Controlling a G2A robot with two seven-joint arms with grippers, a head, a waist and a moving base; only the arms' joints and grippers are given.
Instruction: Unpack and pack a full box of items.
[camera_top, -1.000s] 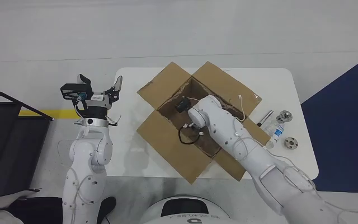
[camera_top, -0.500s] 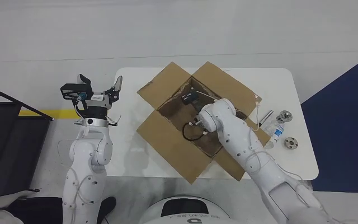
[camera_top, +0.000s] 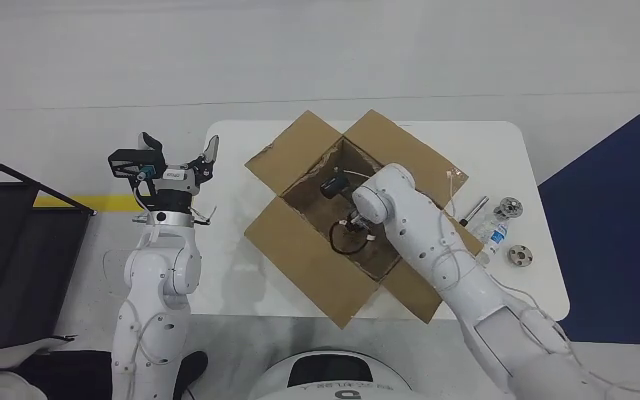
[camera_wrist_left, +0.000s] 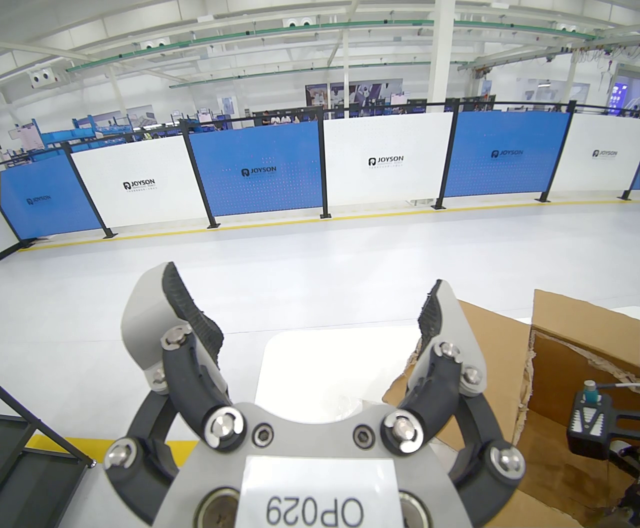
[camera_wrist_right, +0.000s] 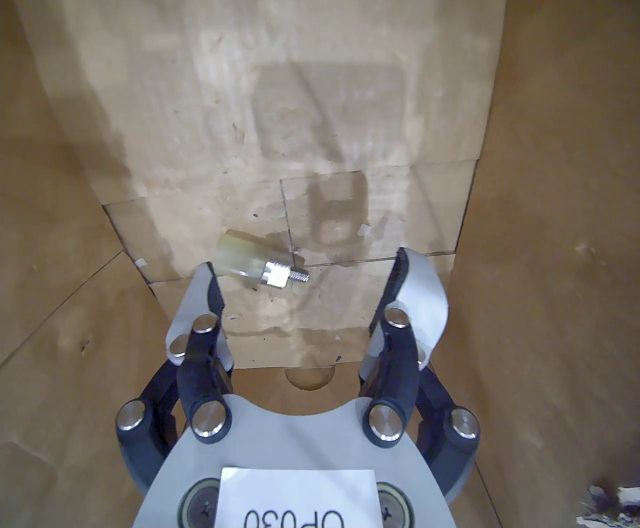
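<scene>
Right gripper (camera_wrist_right: 307, 265) hangs inside the open cardboard box (camera_top: 300, 235), fingers spread and holding nothing; one threaded stud (camera_wrist_right: 257, 268) lies on the box floor close to one finger. Left gripper (camera_wrist_left: 303, 279) is likewise spread and empty, held off the left edge of the white table (camera_top: 235, 150). On the table right of the box are one metal rod (camera_top: 473, 210), one small bottle (camera_top: 497, 237) and two metal discs (camera_top: 509, 208); beyond are a pale floor, a yellow line and a fence of blue and white panels (camera_wrist_left: 320, 165).

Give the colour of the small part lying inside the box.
The small part: pale yellowish body, silver threaded end; right wrist view.
</scene>
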